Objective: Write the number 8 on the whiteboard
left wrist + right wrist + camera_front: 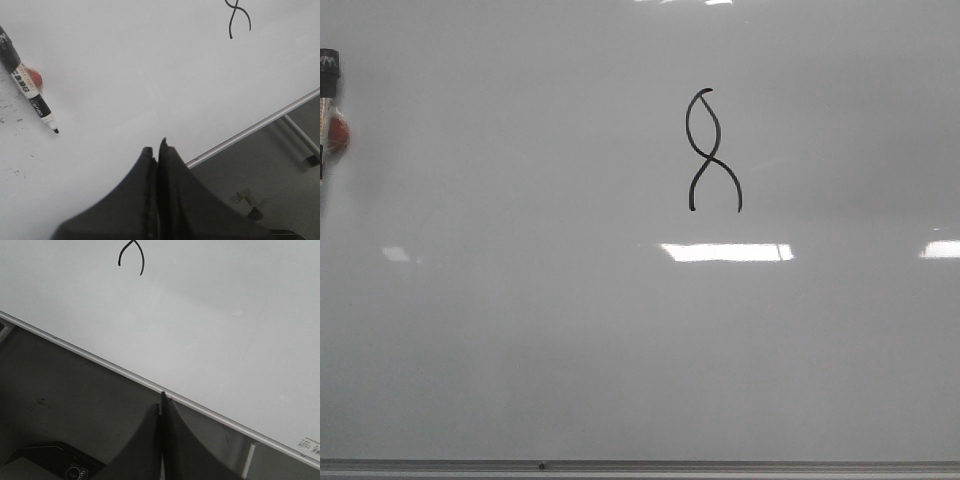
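**A:** Start at your own wrists. What do you have?

**B:** Your left gripper (157,150) has its fingers pressed together, nothing between them. It hangs over the near edge of the whiteboard (150,75). Your right gripper (162,402) is the same: fingers together, empty, tips over the grey edge strip (100,361), with dark floor on the near side.

**A:** Next out?

**B:** In the front view, the edge strip runs along the bottom of the board. Above it is bare glossy surface with bright rectangular light reflections (725,252).

**A:** The marker?

**B:** You'll find the marker (27,85) lying on the board at its far left, uncapped, black tip resting on the surface, well apart from your left gripper. A small red object (34,77) sits just beside its barrel; can't tell what it is. In the front view only the marker's end shows at the left border.

**A:** And the figure?

**B:** Farthest out. The number 8 (712,150) sits right of centre in the upper half of the board, thin black line. Narrow upper loop closed, strokes crossing at the middle, lower loop open at the bottom. Both wrist views catch only its lower part.
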`<state>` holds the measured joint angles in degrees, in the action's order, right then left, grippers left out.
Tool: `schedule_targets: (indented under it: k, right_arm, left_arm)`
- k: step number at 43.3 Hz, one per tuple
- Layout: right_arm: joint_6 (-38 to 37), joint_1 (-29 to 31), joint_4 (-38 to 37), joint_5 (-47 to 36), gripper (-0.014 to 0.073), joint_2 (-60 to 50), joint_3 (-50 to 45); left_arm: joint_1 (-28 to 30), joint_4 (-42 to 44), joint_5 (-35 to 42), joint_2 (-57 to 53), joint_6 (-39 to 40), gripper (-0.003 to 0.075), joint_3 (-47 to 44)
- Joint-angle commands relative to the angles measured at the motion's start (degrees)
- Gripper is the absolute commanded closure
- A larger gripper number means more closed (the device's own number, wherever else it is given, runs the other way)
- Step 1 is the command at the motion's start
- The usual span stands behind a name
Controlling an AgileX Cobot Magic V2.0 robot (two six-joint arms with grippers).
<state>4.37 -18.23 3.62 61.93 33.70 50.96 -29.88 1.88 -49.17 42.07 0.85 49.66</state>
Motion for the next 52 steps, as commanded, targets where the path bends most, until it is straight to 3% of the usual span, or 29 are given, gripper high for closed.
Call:
schedule_targets:
  k: [1,14,22,37,52]
  right_arm:
    - [0.32,0.45,-0.42,-3.84,0.0702,0.05,1.14]
    - [0.32,0.45,-0.42,-3.84,0.0702,0.05,1.14]
    - [0.32,0.45,-0.42,-3.84,0.0702,0.05,1.14]
    - [0.32,0.45,-0.42,-3.84,0.0702,0.05,1.14]
    - [0.32,0.45,-0.42,-3.65,0.0702,0.05,1.14]
  left_arm:
    - [3.28,-0.13,4.72,-2.06,0.12,0.0741,0.83]
    - [19.62,-0.26,27.48,-18.52,0.12,0.0741,-18.39]
    - [25.62,-0.49,34.95,-31.35,0.12,0.0741,-33.48]
    - [28.69,-3.09,48.82,-43.38,0.12,0.0741,-50.27]
    - [29.1,-3.09,52.31,-43.14,0.12,0.0741,-50.79]
